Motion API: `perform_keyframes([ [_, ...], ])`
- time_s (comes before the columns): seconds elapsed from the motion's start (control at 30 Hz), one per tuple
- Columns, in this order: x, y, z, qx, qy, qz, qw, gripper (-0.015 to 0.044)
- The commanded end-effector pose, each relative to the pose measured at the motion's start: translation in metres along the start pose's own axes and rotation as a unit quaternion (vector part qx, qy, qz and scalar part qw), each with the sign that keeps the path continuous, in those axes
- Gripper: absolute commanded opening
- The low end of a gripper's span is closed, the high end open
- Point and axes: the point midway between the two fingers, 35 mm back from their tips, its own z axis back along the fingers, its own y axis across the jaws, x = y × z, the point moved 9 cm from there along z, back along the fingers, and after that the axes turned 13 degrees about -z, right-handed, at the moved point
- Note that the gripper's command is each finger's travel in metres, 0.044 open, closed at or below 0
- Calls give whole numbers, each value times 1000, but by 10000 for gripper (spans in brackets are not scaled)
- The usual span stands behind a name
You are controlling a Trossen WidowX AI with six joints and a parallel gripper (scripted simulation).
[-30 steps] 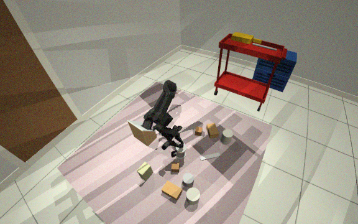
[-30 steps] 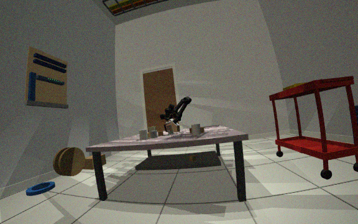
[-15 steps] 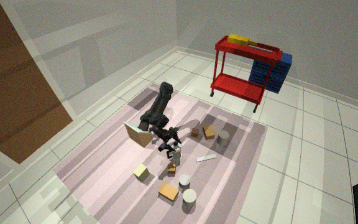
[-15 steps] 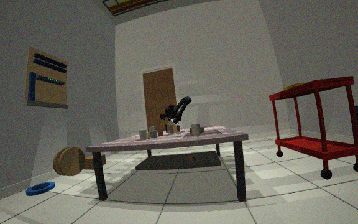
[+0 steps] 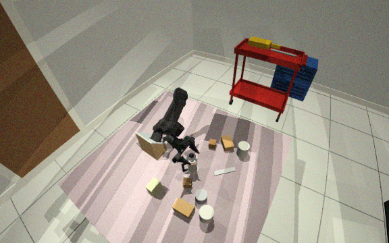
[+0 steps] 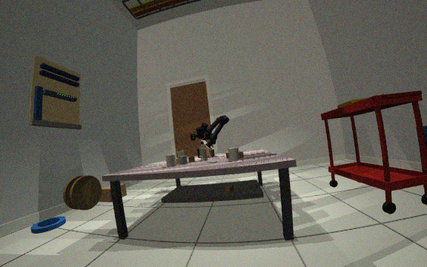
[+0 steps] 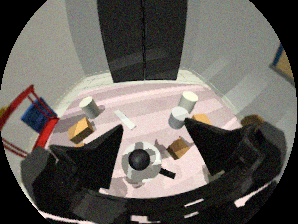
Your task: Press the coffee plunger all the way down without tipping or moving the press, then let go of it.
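Note:
The coffee press [image 5: 192, 169] [image 6: 204, 153] [image 7: 131, 172] stands upright on the striped table top, silvery with a dark side handle [image 5: 184, 168] [image 7: 168, 173]. Its round black plunger knob [image 5: 192, 155] [image 7: 139, 159] appears close above the lid in the top view; in the wrist view it covers the lid's centre, and any rod under it is hidden. My gripper [image 5: 192, 158] [image 7: 154, 124] is wide open and empty. Its fingers are spread on both sides of the knob, with visible space between them and it in the wrist view.
A brown block [image 5: 187, 183] [image 7: 179, 148] stands near the press's handle side. A grey cylinder [image 5: 201, 196] [image 7: 179, 118], pale cylinders [image 5: 206, 213] [image 5: 243, 148], orange blocks [image 5: 184, 207] [image 5: 227, 143], a yellow block [image 5: 153, 185] and a flat white bar [image 5: 224, 171] lie around. A board-like box [image 5: 151, 147] stands by the arm.

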Motion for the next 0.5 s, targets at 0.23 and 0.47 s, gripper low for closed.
perform_keyframes([
  [0.23, 35, 19, 44, 0, 32, -13, 999, 440],
  [0.47, 40, 26, 56, 6, 35, -21, 999, 440],
])
